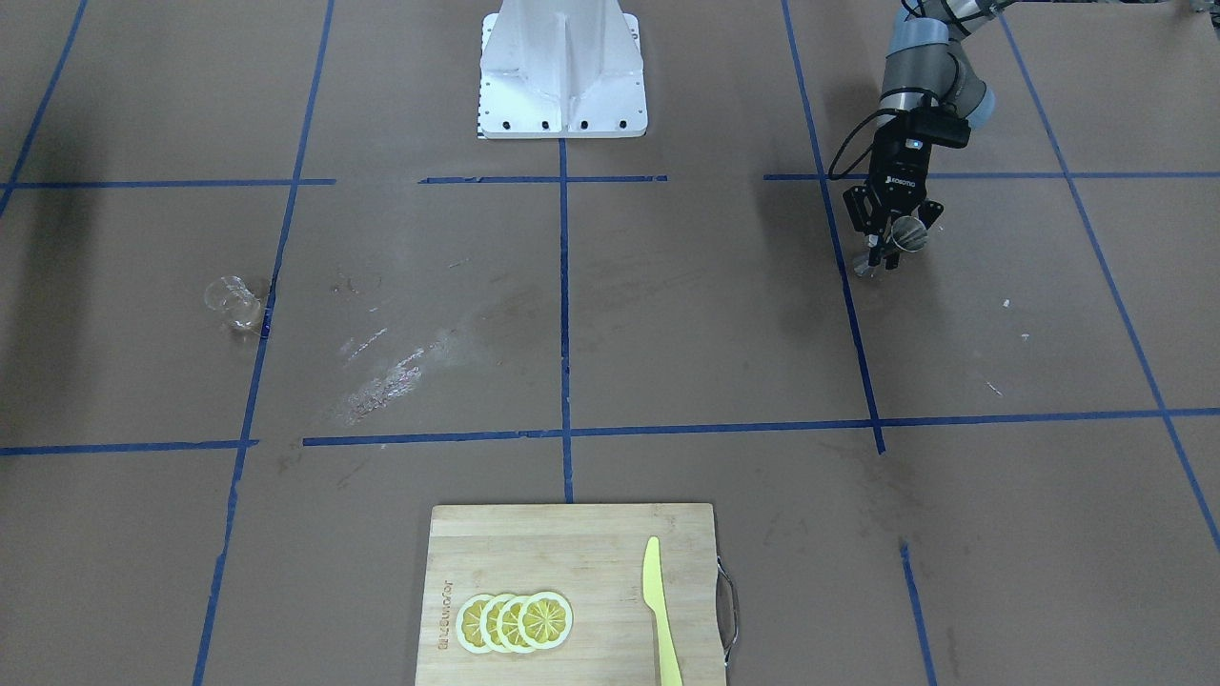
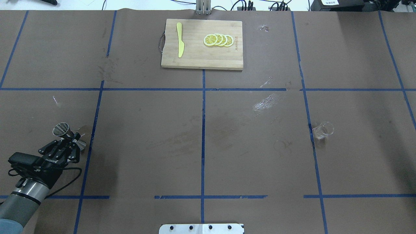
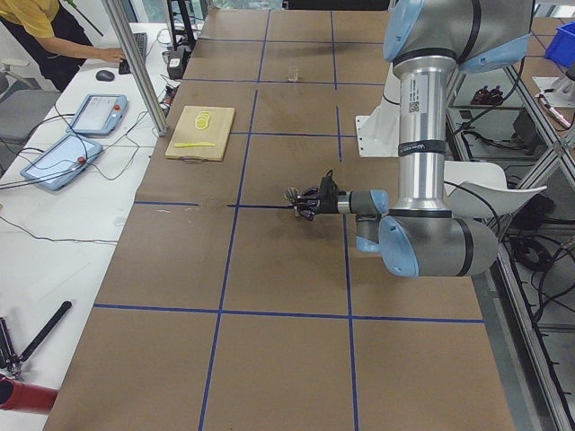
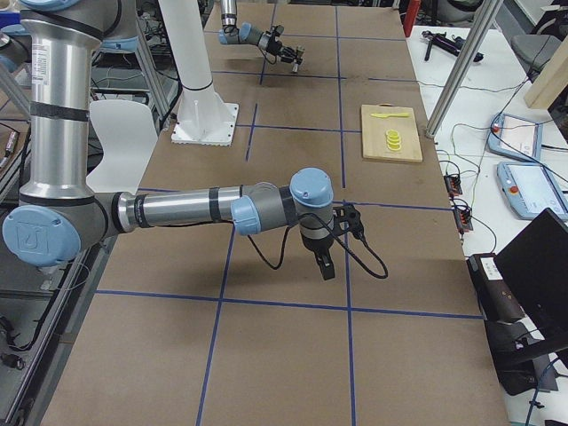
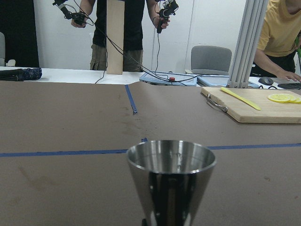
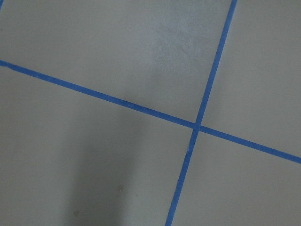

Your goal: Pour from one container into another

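Both jaws of the left gripper point(image 2: 72, 139) look closed on the narrow waist of the jigger point(image 2: 61, 129), one silver cone showing on either side of the black fingers. In the left wrist view its open mouth fills the lower middle of the frame and looks empty. The overhead view has it leaning, mouth toward the upper left. Whether its lower cone touches the worktop point(image 2: 201, 146) or hangs just above it, I cannot tell.

Behind the gripper, the left wrist lies nearly level and low over the worktop. The forearm runs back to the lower left corner of the overhead frame.

The glass cup point(image 2: 323, 130) stands alone at the right of that frame, just beside a blue tape line point(image 2: 312, 139) and well apart from the jigger. Nothing is near it.

The right gripper point(image 4: 324, 257) shows only in the right side view, so I cannot tell how its jaws stand. That arm reaches out low, its wrist bent to point down at the worktop, and its own camera sees only brown paper and crossing tape.

By my reading the receiving vessel is in hand and the pouring vessel is not yet picked up. The next move calls for the right arm to go to the glass cup and take it by the wall. The jigger has to be brought in toward the middle, mouth up and level, before any tipping
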`<state>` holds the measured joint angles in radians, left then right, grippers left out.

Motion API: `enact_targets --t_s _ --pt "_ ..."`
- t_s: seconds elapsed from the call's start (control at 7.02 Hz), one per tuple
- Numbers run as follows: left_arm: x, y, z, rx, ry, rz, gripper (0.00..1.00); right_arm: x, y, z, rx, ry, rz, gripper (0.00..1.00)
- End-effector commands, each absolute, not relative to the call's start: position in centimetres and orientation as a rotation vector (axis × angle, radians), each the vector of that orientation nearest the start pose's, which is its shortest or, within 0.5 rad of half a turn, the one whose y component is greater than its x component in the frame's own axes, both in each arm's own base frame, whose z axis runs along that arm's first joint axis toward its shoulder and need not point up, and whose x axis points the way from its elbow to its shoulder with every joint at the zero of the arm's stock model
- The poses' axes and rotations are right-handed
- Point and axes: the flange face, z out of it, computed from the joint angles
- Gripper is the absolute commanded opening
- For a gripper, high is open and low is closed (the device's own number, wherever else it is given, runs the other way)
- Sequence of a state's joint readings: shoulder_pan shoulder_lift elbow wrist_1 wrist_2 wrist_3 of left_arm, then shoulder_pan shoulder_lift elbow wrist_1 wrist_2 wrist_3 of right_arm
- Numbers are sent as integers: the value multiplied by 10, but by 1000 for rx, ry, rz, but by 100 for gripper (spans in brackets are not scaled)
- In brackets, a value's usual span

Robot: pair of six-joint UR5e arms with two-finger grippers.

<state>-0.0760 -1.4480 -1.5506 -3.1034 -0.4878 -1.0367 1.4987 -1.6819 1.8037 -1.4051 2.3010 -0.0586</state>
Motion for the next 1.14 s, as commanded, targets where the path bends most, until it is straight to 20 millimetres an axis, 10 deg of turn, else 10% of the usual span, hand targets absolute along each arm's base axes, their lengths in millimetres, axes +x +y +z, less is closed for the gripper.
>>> enact_targets --t_s 0.0,0.71,1.0 --pt "376 -251 543 1236 871 -328 0 34 -463 578 274 -728 -232 100" --pt "390 -239 467 1410 1100 159 0 32 -476 561 343 -726 -260 96" --pt "394 -288 418 1451 1298 414 0 33 -478 557 377 -725 -269 99"
